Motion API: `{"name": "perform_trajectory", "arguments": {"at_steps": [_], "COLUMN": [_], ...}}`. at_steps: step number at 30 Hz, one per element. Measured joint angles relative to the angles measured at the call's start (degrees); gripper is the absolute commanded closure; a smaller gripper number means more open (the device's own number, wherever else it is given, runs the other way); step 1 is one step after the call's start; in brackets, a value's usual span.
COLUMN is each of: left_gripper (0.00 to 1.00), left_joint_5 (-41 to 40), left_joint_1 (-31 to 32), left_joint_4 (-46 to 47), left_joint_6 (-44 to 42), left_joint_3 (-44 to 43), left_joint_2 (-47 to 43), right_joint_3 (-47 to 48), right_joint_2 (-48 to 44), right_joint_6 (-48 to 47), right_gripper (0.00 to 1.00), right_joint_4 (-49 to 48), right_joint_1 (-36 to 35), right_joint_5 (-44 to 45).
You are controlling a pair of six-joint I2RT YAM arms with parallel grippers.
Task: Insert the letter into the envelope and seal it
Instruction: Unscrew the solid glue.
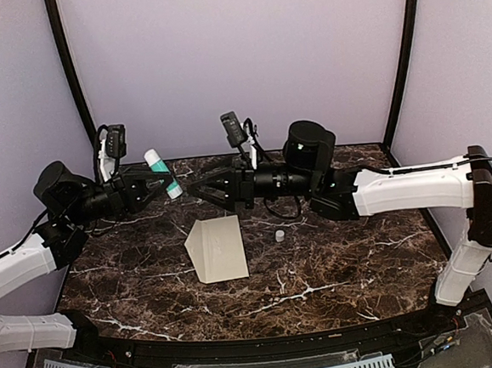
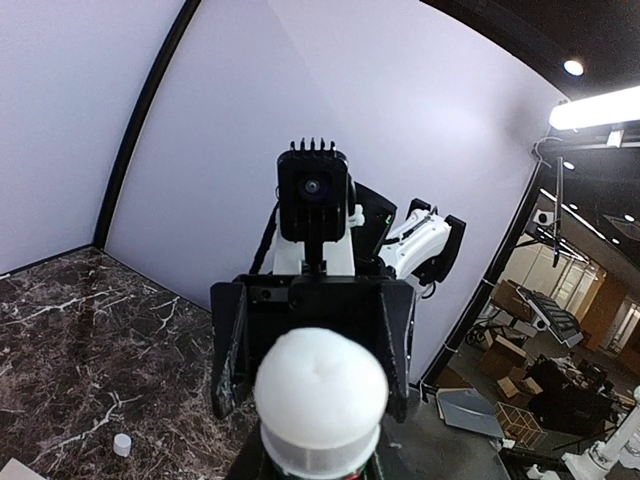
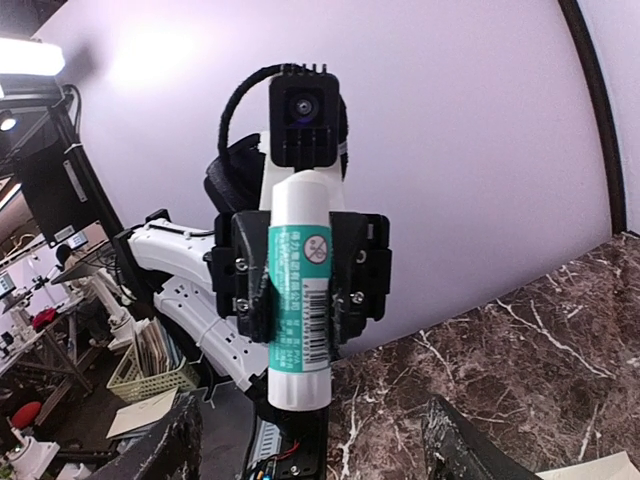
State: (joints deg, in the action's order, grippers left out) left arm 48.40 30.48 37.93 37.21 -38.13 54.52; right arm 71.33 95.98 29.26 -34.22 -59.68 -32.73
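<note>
The cream envelope [image 1: 217, 248] lies flat at mid-table; a corner of it shows in the right wrist view [image 3: 600, 468]. The letter does not show in any view. My left gripper [image 1: 159, 185] is raised at the back left, shut on a white and teal glue stick [image 1: 157, 164] that stands across its fingers. The right wrist view shows the stick [image 3: 300, 300] clamped between those fingers [image 3: 250, 285]. My right gripper [image 1: 197, 190] faces it from the right, open, a short gap away. Its own fingertips [image 3: 165, 450] stand wide apart. The stick's rounded white end [image 2: 320, 395] shows low in the left wrist view.
A small white cap [image 1: 279, 234] stands on the dark marble table [image 1: 337, 262] right of the envelope; it also appears in the left wrist view [image 2: 122, 444]. Purple walls close the back and sides. Both arms hang above the table's far half.
</note>
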Motion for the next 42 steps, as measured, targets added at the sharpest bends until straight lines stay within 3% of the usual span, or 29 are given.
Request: {"name": "perform_trajectory", "arguments": {"at_steps": [10,17,24,29,34,42], "left_gripper": [1.0,1.0,1.0,1.0,1.0,1.0], "left_joint_5": [-11.8,-13.6,-13.6,-13.3,-12.5,-11.7], "left_joint_1": [0.0,0.0,0.0,0.0,0.0,0.0], "left_joint_4": [-7.4,-8.9,-9.0,-9.0,-9.0,-9.1], "left_joint_6": [0.2,0.2,0.2,0.2,0.2,0.4], "left_joint_3": [-0.2,-0.4,-0.4,-0.4,-0.6,-1.1], "left_joint_2": [-0.3,1.5,2.3,2.6,3.3,3.8], "right_joint_3": [6.0,14.1,15.8,15.8,15.8,15.8], "right_joint_2": [1.5,6.2,8.7,8.8,8.8,8.8], "right_joint_6": [-8.6,-13.9,-16.2,-16.6,-16.7,-16.8], "right_gripper": [0.35,0.53,0.71,0.7,0.63,0.66], "right_joint_4": [15.1,23.7,28.9,29.6,29.7,29.6], "right_joint_1": [-4.3,-6.6,-7.0,-7.0,-7.0,-7.0], "right_joint_5": [17.4,24.2,27.5,28.3,28.6,28.7]}}
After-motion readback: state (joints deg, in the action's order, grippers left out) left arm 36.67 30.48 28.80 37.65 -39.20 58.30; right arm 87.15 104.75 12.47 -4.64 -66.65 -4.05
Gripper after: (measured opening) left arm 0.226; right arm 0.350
